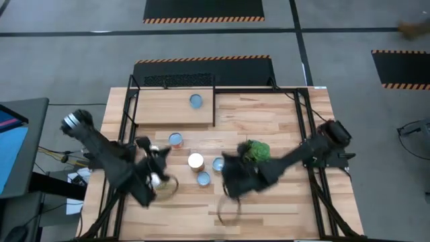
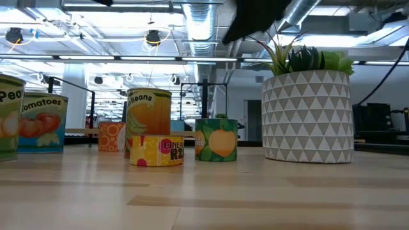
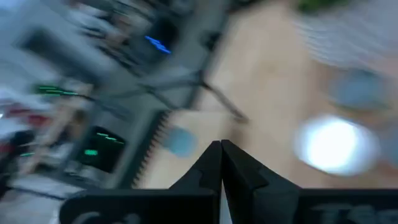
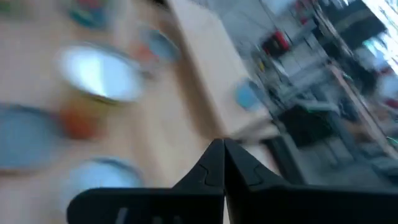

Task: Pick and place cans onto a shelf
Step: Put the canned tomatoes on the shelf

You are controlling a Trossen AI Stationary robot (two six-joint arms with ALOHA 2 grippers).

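Evidently rigid, smooth-sided and light-looking, the cans [image 1: 195, 161] cluster mid-surface, one [image 1: 195, 101] already on the shelf [image 1: 161, 109]; both the left gripper [image 3: 221, 144] and right gripper [image 4: 224, 144] are pressed together and empty, so take a can across its sides.

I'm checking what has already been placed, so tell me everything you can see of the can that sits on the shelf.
The can on the shelf is a small cylinder seen from straight above, so mainly its round pale-blue top shows, with a lighter rim. It stands upright on the shelf, a light-wood platform framed by thin black bars, near the platform's right end. It stands alone there; nothing else touches it, and neither arm is near it. Its label cannot be seen from above.
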